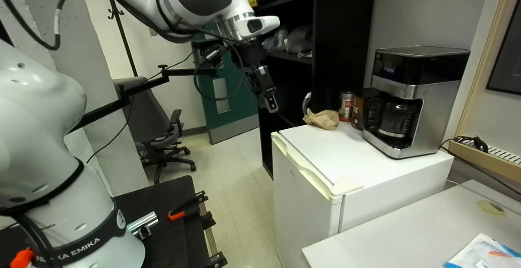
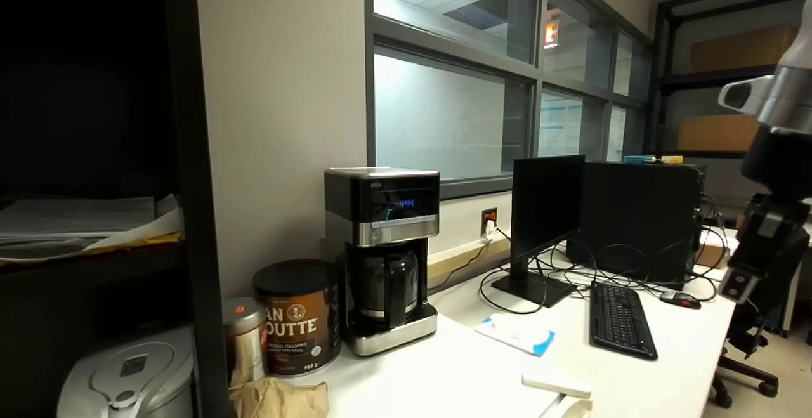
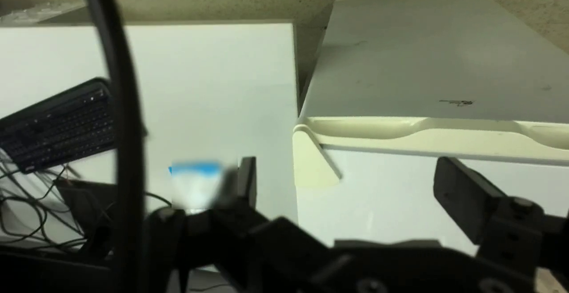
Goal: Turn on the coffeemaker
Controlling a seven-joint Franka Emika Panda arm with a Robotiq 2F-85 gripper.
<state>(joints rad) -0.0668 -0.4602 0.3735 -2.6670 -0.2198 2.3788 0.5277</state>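
Observation:
The coffeemaker (image 1: 441, 109) is a boxy black and silver machine with a dark carafe (image 1: 397, 119) in its recess. It stands upright on the white fridge top and also shows in an exterior view (image 2: 399, 233), where blue digits are lit on its front display (image 2: 406, 203) above a row of silver buttons. It is out of the wrist view. My gripper (image 1: 266, 97) hangs in the air, well apart from the coffeemaker, near the fridge's front side. It also shows in an exterior view (image 2: 742, 278). In the wrist view my gripper (image 3: 353, 188) is open and empty, its fingers wide apart.
The white fridge (image 1: 325, 154) has a raised cream edge. A brown paper bag (image 1: 323, 119), a silver-red tin (image 1: 347, 106) and a brown coffee can (image 2: 298, 323) stand beside the coffeemaker. A white desk (image 1: 386, 235) adjoins. A black shelf (image 1: 344, 28) stands behind.

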